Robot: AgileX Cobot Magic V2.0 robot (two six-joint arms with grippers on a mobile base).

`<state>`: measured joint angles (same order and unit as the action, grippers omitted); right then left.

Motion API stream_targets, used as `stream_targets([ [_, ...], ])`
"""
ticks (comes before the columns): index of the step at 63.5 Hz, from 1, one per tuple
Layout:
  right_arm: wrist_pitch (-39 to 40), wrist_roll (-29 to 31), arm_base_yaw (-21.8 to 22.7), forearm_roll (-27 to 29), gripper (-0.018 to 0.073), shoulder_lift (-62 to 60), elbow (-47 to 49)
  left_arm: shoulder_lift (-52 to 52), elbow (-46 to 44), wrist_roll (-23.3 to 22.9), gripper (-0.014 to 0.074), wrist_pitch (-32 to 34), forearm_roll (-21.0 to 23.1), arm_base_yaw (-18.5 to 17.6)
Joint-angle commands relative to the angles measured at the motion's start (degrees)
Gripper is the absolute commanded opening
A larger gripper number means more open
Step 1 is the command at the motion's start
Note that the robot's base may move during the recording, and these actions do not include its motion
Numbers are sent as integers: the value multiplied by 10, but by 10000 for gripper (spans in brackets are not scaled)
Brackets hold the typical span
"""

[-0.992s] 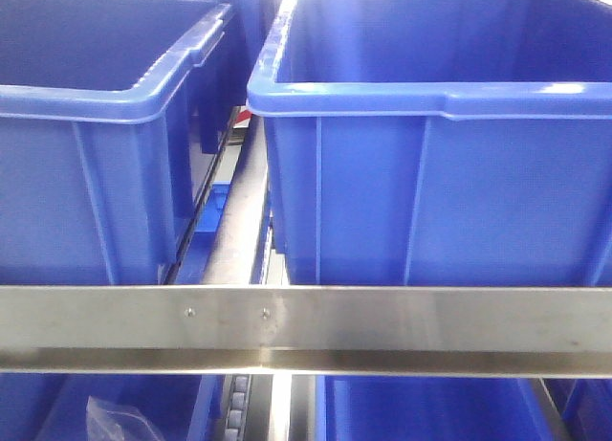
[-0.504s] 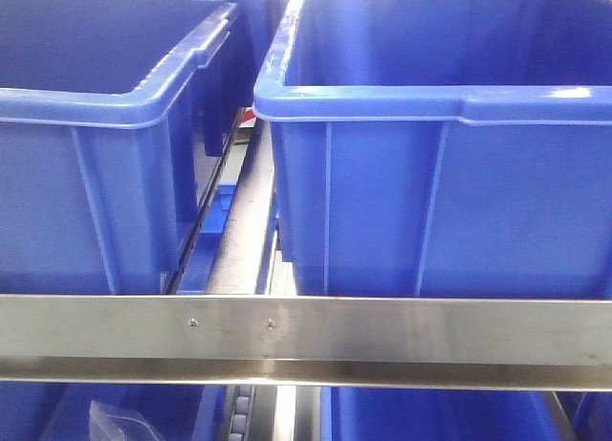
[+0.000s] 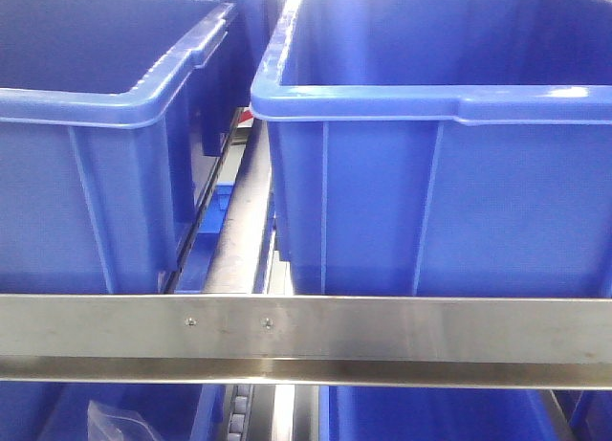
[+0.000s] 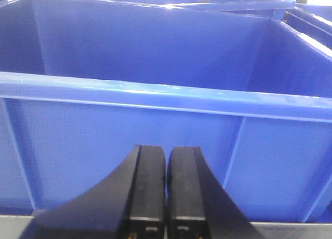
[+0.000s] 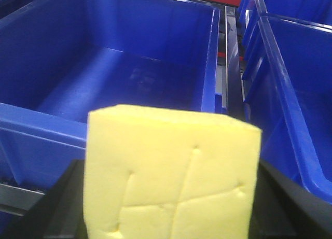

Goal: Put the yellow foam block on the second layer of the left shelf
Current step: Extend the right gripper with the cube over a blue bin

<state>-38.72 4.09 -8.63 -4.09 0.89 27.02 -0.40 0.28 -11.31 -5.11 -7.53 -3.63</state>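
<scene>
Open blue bin [image 5: 155, 37] ahead — raised front rim [image 5: 36, 126], steel rail [image 3: 430, 326] below

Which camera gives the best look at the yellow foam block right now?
The right wrist view: the yellow foam block fills its foreground, held in the right gripper. The front and left wrist views show none of it.

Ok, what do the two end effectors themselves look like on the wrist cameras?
The left end effector is matte black: two flat, rectangular fingers rising from a base that flares outward, each with a small slot low down. No cables or markings show. Of the right end effector only black flanks show at the lower corners; the rest is hidden.
</scene>
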Motion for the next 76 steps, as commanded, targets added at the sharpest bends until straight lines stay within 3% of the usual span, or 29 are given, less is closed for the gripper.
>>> stream_targets([
  [1, 51, 3, 3, -5, 279, 15, 16, -8, 16, -2, 136, 51, 4, 0],
  [21, 58, 0, 3, 7, 267, 17, 16, -8, 16, -2, 136, 51, 4, 0],
  [29, 94, -37, 3, 11, 265, 63, 39, -8, 16, -2, 136, 51, 4, 0],
  [49, 142, -50, 0, 17, 265, 370, 213, -8, 16, -2, 136, 51, 4, 0],
  [65, 140, -49, -68, 19, 265, 601, 369, -8, 16, -2, 136, 51, 4, 0],
  [76, 124, -49, -89, 19, 265, 742, 451, -8, 16, -2, 136, 51, 4, 0],
])
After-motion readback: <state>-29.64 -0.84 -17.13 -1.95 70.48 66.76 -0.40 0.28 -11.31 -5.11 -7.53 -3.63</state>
